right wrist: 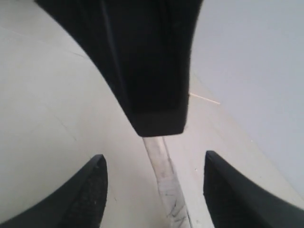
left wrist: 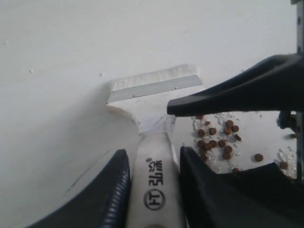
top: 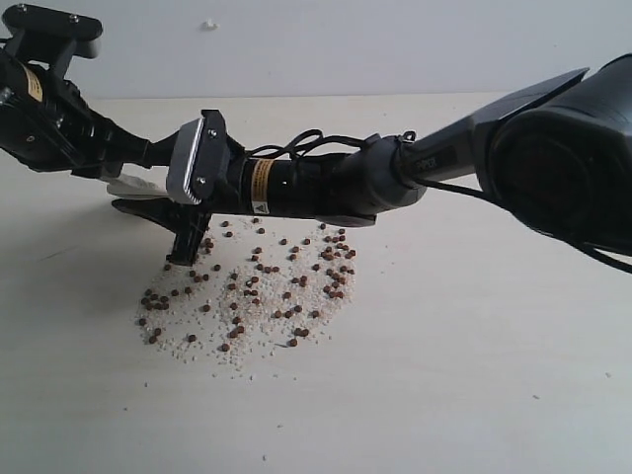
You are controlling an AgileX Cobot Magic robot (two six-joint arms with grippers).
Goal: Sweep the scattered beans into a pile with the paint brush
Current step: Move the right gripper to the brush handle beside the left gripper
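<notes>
On the table (top: 474, 375) the beans (top: 255, 280) lie spread among pale grit (top: 197, 341), just under and beside the right fingers (right wrist: 90, 194). These stand wide apart, and one of them reaches down to the edge of the spread. Beyond them the paint brush (left wrist: 154, 95) points its bristles away from the left fingers (left wrist: 109, 190), which are clamped on its wooden handle from both sides, and one right finger crosses just beside its metal band.

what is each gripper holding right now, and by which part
The left gripper holds the paint brush by its pale wooden handle. The right gripper is open and holds nothing.
</notes>
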